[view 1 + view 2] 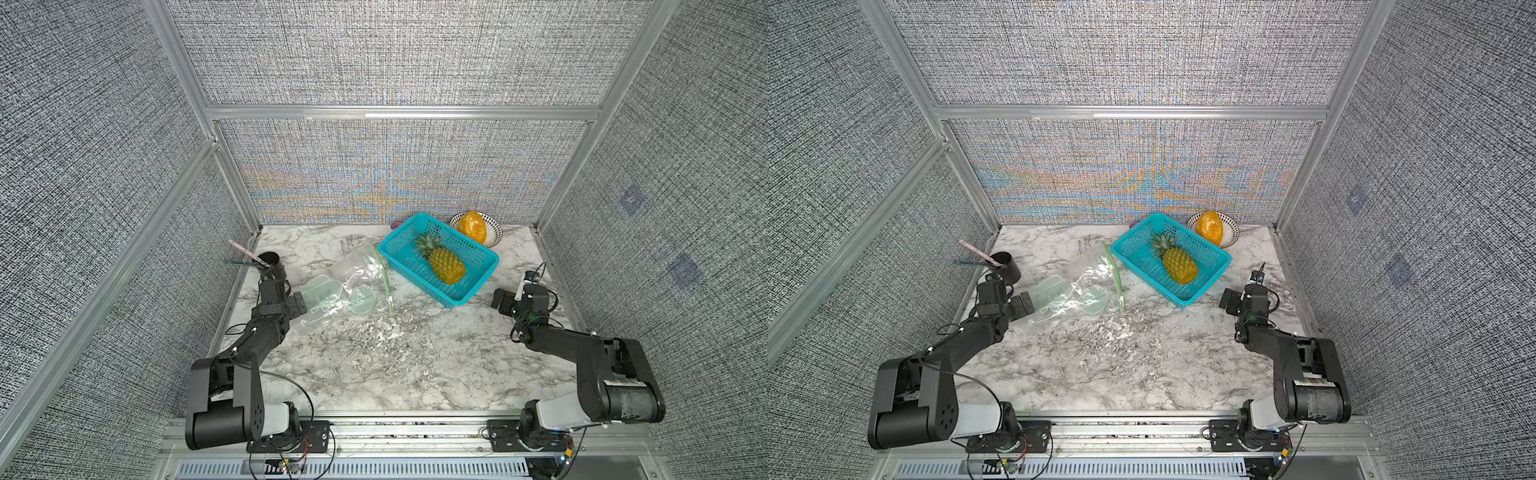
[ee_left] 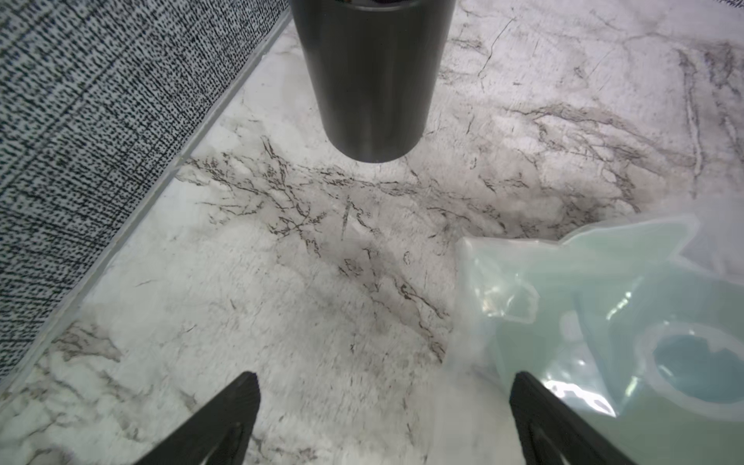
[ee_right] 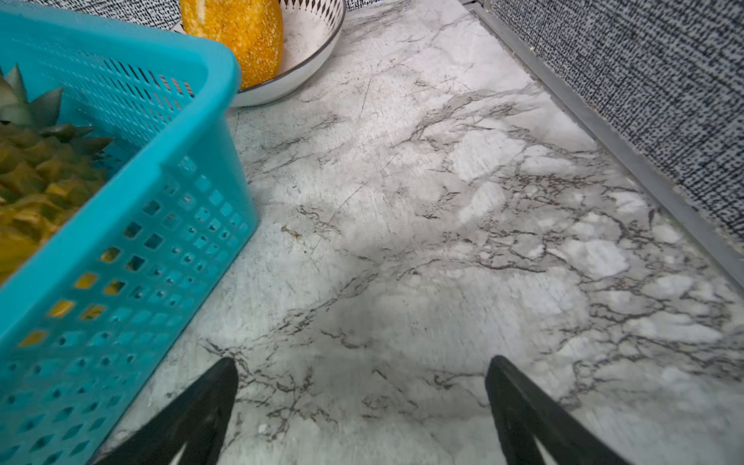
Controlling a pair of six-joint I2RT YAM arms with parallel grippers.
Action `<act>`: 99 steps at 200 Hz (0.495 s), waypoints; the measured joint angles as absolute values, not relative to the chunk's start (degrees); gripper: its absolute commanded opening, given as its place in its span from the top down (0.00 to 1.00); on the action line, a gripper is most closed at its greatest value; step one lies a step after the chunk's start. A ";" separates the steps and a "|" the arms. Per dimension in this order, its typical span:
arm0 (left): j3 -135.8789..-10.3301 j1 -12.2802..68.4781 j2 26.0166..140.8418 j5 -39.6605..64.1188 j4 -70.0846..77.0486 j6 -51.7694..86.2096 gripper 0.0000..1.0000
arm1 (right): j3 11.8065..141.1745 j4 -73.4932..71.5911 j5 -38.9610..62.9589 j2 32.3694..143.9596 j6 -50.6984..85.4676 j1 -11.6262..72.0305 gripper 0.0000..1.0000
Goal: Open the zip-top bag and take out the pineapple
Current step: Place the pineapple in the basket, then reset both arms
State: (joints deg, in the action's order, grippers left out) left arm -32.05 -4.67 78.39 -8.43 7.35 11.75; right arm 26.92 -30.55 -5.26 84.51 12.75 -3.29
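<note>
1. Plainly, in both top views the pineapple [image 1: 446, 266] lies in the teal basket [image 1: 476, 286], right of centre. It is outside the zip-top bag [image 1: 349, 286], which lies flat left of the basket. The pineapple's long axis runs from the crown at upper left to the base at lower right. The right gripper [image 1: 500, 301] sits near the basket's lower right corner, much nearer the fruit than the left gripper [image 1: 297, 299], which is at the bag's left end. Both are spread wide and empty.
2. Left wrist view: the jaws stand apart over bare table [image 2: 282, 322]. The bag fills the lower right, just beside one finger, and a dark cup [image 2: 370, 80] stands at top centre.
3. Right wrist view: the jaws gape over marble, gripping nothing. The basket and pineapple fill the left edge. Any further reach would go that way, though the removal looks done.
</note>
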 measured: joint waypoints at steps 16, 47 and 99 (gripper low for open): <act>-28.86 -4.73 77.80 -6.59 15.70 9.41 0.01 | 26.92 -32.88 -4.58 84.82 12.64 -3.27 0.02; -25.76 -4.75 75.99 -5.56 24.16 7.68 0.01 | 27.07 -35.83 -3.99 85.69 12.36 -3.18 0.02; -19.84 -2.57 68.12 -0.23 28.47 6.44 0.00 | 26.02 -39.44 -6.96 85.19 13.17 -3.11 0.02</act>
State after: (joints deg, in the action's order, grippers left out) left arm -19.84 -2.57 68.12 -0.23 28.47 6.44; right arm 26.02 -39.44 -6.96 85.19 13.17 -3.11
